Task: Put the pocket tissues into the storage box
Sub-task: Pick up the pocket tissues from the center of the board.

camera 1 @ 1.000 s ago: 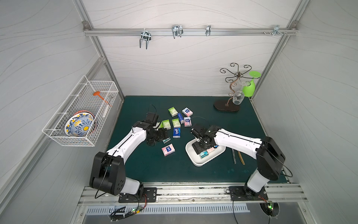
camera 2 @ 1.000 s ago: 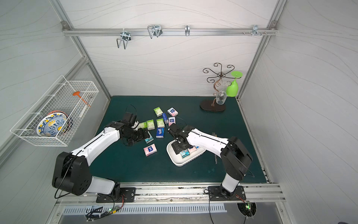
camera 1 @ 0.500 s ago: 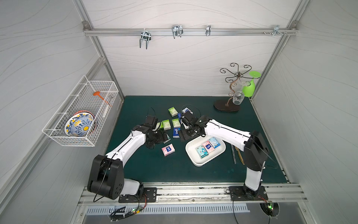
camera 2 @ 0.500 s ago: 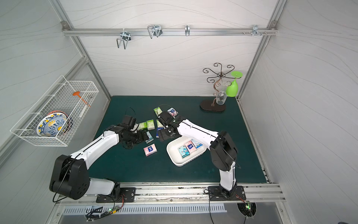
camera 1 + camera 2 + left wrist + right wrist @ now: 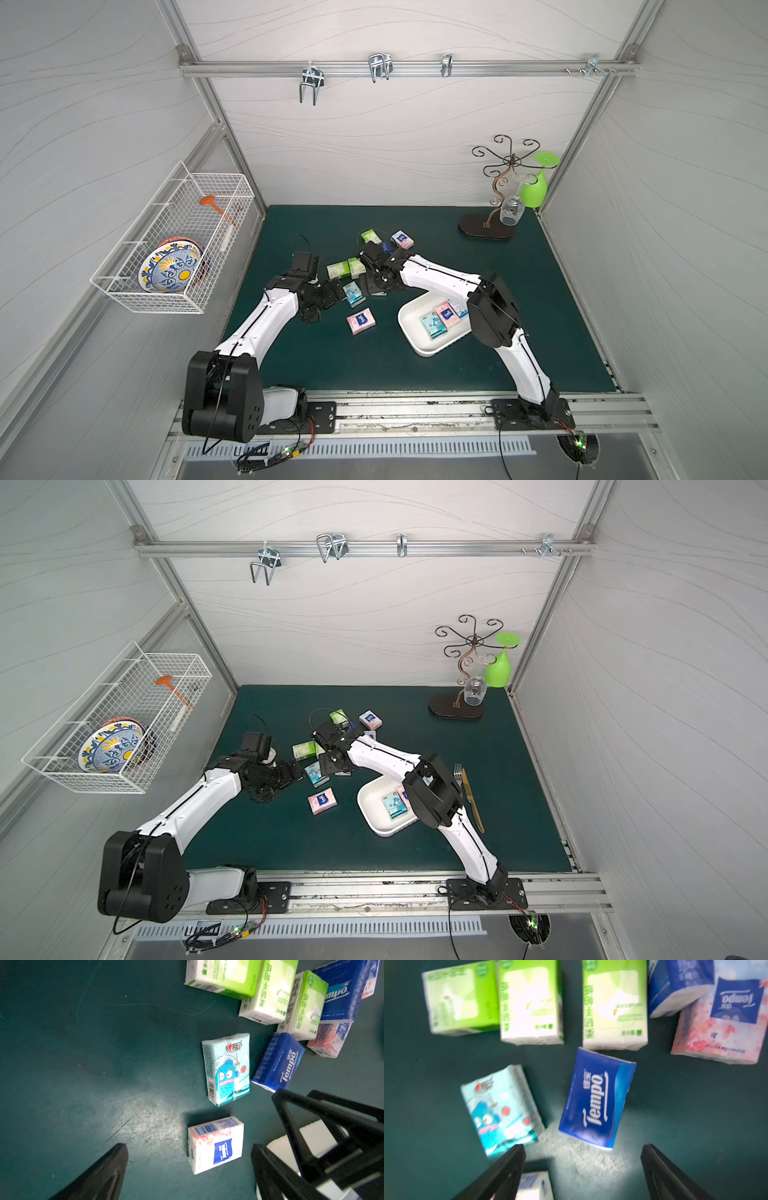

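Small, soft pocket tissues [image 5: 360, 321] in green, pink, teal and dark-blue printed wrappers lie loose on the dark green worktop [image 5: 332, 365], others inside the shallow white plastic storage box [image 5: 415, 345], while the left claw [image 5: 189, 1147] and right claw [image 5: 582, 1151] gape empty.

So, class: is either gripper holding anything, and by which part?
Nothing is held: the left gripper and the right gripper both stand open above the pocket tissues.

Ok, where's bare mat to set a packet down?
Free: front strip between pink packet, storage box and rail; also between storage box and glass stand. Crowded: the packet cluster mid-mat; cutlery lies beside the box.
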You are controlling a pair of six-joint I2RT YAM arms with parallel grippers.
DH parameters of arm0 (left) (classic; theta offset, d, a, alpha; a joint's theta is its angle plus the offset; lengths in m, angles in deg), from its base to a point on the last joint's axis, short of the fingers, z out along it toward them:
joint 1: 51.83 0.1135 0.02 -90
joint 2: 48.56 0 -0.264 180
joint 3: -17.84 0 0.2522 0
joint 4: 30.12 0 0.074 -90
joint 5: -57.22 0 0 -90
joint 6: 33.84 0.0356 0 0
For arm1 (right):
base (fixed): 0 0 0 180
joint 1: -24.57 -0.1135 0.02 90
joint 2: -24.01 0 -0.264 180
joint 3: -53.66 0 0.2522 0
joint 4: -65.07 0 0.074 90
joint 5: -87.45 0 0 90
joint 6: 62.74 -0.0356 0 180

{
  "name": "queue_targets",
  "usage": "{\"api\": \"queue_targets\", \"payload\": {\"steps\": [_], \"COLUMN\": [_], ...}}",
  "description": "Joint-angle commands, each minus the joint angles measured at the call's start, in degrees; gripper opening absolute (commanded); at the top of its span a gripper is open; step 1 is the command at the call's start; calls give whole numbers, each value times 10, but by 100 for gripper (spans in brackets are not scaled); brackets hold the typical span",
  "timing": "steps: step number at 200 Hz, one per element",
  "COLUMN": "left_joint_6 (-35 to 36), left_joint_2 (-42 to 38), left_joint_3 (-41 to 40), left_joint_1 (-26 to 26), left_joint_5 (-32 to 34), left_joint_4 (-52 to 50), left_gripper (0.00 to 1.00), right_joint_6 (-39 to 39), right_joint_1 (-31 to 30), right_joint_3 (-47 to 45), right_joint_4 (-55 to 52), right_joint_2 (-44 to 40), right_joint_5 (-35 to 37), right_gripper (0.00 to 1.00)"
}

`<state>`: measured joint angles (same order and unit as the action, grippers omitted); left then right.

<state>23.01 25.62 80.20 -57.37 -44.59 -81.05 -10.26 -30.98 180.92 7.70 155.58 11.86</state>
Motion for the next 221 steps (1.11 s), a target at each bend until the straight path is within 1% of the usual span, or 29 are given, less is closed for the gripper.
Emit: {"api": "queue_targets", "payload": {"steps": [1, 42, 64, 76, 88, 112, 123, 133, 152, 165, 188, 201, 221], "left_joint_6": [14, 31, 34, 34, 34, 34, 34, 34, 35, 35, 34, 34, 33], "left_joint_2": [-11, -17, -18, -18, -19, -21, -23, -24, -27, -29, -29, -27, -23], "left_joint_3": [12, 19, 20, 20, 19, 16, 15, 15, 15, 16, 15, 13, 12], "left_joint_1": [1, 1, 1, 2, 1, 1, 1, 1, 1, 1, 1, 1, 1], "left_joint_5": [-1, 8, 9, 8, 8, 7, 7, 7, 7, 7, 3, 1, -5], "left_joint_4": [-10, -27, -33, -34, -34, -34, -34, -34, -36, -36, -34, -32, -28], "left_gripper": [97, 97, 97, 97, 97, 97, 97, 97, 97, 97, 97, 97, 97], "right_joint_6": [-41, -51, -60, -60, -60, -58, -55, -51, -39, -27, 9, 36, 77], "right_joint_1": [-2, 8, 19, 23, 27, 31, 32, 32, 35, 38, 42, 43, 43], "right_joint_3": [32, 63, 63, 63, 62, 51, 49, 49, 46, 32, -20, -52, -91], "right_joint_4": [-49, -43, -31, -27, -22, -6, -1, 0, 1, 11, 56, 85, 92], "right_joint_2": [37, 70, 76, 76, 77, 73, 71, 69, 60, 41, -18, -58, -113], "right_joint_5": [36, 31, 19, 13, 5, -9, -11, -14, -22, -32, -62, -95, -135], "right_gripper": [93, 92, 90, 86, 82, 62, 55, 51, 48, 48, 47, 48, 48]}}
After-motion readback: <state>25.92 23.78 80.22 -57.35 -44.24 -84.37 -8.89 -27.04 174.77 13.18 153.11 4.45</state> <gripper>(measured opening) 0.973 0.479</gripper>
